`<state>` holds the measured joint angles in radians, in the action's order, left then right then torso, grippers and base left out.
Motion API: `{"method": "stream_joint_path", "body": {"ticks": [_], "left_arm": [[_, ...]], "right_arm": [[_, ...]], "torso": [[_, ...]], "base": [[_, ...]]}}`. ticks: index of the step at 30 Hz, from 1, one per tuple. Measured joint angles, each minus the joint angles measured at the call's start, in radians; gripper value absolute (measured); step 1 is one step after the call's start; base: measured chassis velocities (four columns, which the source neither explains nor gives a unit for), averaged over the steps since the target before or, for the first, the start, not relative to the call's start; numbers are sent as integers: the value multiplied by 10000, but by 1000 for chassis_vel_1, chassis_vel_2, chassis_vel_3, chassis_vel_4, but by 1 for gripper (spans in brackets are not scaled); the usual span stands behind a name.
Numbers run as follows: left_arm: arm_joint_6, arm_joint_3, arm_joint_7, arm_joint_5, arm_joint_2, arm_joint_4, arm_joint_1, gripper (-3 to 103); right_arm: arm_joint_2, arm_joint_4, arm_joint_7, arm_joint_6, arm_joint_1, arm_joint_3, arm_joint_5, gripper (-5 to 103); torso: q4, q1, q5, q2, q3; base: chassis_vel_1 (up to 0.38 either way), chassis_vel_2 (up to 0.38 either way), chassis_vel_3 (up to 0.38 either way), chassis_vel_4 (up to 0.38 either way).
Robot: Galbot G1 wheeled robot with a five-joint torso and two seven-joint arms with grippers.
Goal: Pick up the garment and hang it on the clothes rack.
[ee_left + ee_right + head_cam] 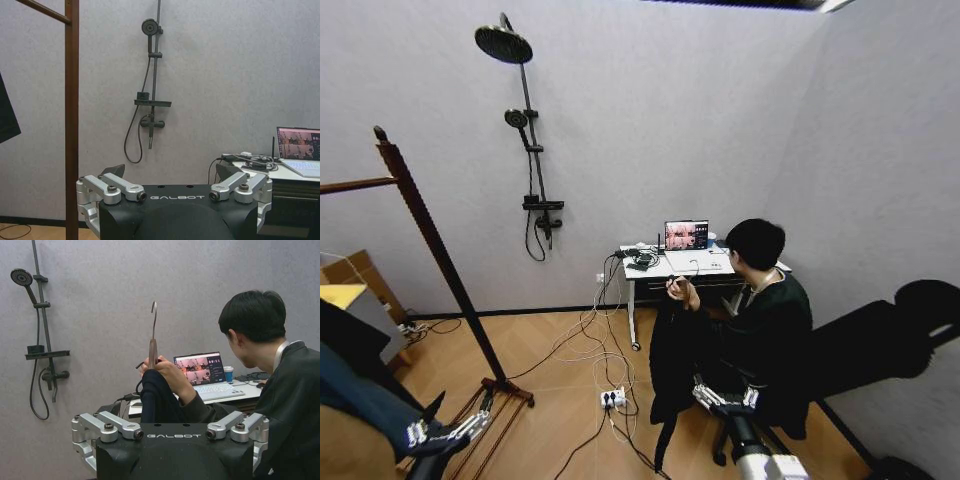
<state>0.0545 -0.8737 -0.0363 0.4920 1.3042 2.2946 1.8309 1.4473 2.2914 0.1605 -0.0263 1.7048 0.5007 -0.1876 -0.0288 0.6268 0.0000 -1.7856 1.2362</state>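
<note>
A seated person's hand (167, 372) holds up the garment (675, 365), a black coat on a wooden hanger (152, 352) with a metal hook. It hangs down to the floor in front of the desk. My right gripper (722, 398) is low, just right of the coat, and open. In the right wrist view the garment (152, 400) hangs ahead of the right gripper (167, 415), apart from it. The clothes rack (440, 260) stands at the left, its dark post (72, 115) and rod (42, 10) bare here. My left gripper (450, 432) is open near the rack's base.
A white desk (650, 272) with a laptop (686, 235) and cables stands at the back wall. A power strip (612, 399) and cords lie on the floor. A shower fitting (530, 150) hangs on the wall. A blue garment (360, 400) is at the lower left.
</note>
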Motion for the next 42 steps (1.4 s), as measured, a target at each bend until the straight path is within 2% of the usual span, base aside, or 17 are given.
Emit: {"method": "stream_joint_path", "body": {"ticks": [42], "left_arm": [[0,0,0,0,-1,0,-2,100]], "right_arm": [[0,0,0,0,-6,0,0,100]], "torso": [[0,16,0,6,4]], "base": [[-70,72,70,-77]]}}
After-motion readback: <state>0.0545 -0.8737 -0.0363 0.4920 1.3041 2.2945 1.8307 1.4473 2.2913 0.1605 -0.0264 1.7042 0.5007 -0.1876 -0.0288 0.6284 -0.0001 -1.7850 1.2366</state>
